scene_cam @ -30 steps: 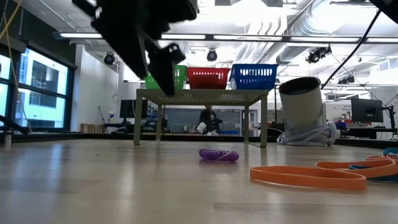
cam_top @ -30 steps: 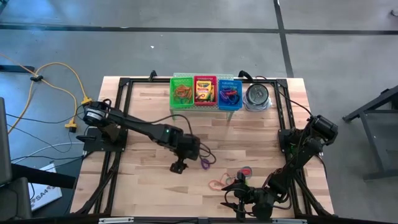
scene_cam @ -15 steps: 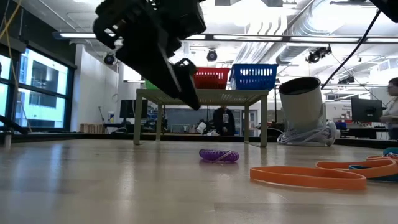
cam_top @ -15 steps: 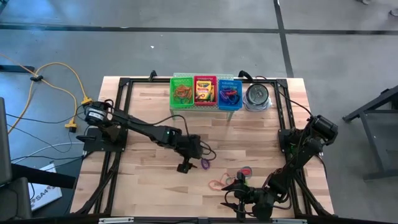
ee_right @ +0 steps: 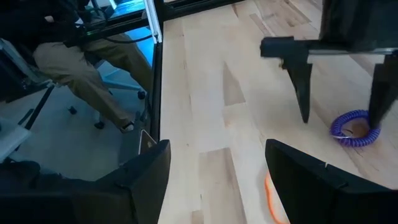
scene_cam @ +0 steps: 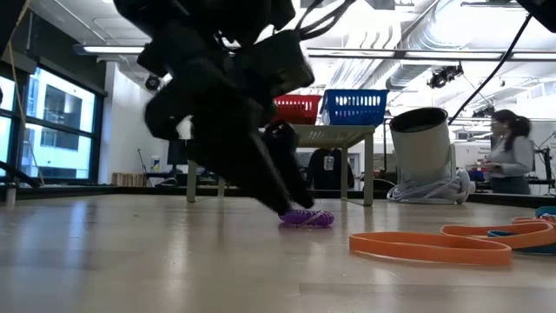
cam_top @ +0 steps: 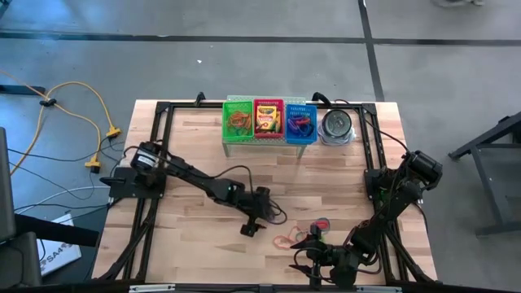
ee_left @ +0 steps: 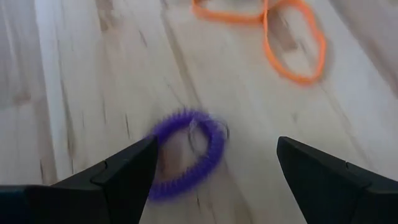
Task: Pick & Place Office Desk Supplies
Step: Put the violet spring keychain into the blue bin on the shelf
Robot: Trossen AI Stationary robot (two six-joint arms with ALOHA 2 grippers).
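Observation:
A purple coiled rubber-band loop [ee_left: 186,152] lies flat on the wooden table [cam_top: 195,220], near its middle. My left gripper [ee_left: 216,142] slants down over it, open, with one finger on each side of the loop [ee_right: 354,127] and no touch that I can see. In the low view its fingers [scene_cam: 282,178] come down just beside the loop [scene_cam: 306,217]. My right gripper [ee_right: 216,144] waits open near the table's near edge [cam_top: 305,252]. Crayon boxes [cam_top: 267,119] fill the red basket.
Orange band loops [cam_top: 283,241] lie near my right gripper, with red and blue bands [cam_top: 322,224] beside them. Green [cam_top: 238,120], red and blue [cam_top: 300,122] baskets and a round tin [cam_top: 335,124] stand along the far edge. A seated person's legs [ee_right: 81,68] show beyond the table.
My left gripper has come down and moved toward the table's right and near edges, tipping more steeply downward, until its open fingers stand astride the purple loop. The loop has stayed where it was.

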